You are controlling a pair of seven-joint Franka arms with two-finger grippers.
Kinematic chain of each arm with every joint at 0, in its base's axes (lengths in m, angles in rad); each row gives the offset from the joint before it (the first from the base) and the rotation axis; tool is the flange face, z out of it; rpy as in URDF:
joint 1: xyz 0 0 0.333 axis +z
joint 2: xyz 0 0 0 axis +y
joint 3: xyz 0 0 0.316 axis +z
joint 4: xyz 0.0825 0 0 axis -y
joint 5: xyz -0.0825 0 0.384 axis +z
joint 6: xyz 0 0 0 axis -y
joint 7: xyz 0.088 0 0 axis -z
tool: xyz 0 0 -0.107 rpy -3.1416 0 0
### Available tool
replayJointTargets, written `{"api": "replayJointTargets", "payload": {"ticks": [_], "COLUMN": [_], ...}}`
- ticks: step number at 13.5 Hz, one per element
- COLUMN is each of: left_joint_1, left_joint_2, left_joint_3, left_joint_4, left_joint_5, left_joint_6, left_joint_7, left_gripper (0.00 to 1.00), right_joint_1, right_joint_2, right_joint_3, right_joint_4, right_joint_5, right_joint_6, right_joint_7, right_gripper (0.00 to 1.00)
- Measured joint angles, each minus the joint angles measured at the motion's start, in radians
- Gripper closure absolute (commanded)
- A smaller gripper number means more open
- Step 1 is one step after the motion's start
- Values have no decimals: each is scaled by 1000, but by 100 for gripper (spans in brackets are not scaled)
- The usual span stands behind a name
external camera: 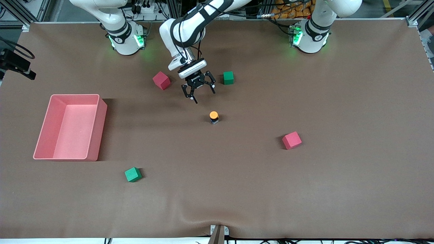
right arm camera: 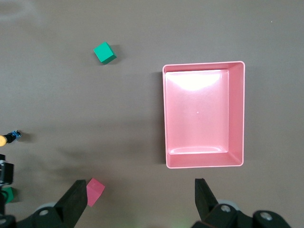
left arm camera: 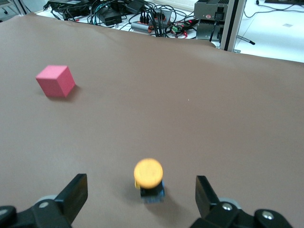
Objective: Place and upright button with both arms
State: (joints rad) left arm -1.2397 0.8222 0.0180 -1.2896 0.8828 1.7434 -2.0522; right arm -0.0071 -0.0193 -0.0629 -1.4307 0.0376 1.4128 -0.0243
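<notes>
Front view: button (external camera: 213,117) upright (cubes well apart).

High front camera faces both bases along the frame's top. Left wrist camera looks low and close across the table at the button (left arm camera: 148,173); right wrist camera looks straight down from high, sharing the tray (right arm camera: 236,114).

Orange-capped button (external camera: 213,116) — pink bin (external camera: 96,125).
</notes>
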Motion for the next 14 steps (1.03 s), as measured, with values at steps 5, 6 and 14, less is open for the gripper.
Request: {"api": "replayJointTargets", "payload": {"ticks": [5, 6, 14], "left_joint_1": [158, 197, 540], "left_joint_2": [-135, -159, -283], "left_joint_3": [1, 0, -130], "left_joint_4": [4, 4, 6], "left_joint_5": [-125, -148, -347], "left_joint_6": [0, 1, 78], "left_joint_7": [288, 346, 730], "left_gripper": [0, 0, 0], "right_joint_1": [20, 32, 38], "right_joint_2": [0, 1, 5], "right_joint_3": [12, 12, 4], "right_joint_4": [0, -1, -5], "right_joint_5": [0, -3, -17], "right_joint_6": [3, 11, 25], "right_joint_7": [0, 0, 0], "right_gripper": [0, 0, 0]}}
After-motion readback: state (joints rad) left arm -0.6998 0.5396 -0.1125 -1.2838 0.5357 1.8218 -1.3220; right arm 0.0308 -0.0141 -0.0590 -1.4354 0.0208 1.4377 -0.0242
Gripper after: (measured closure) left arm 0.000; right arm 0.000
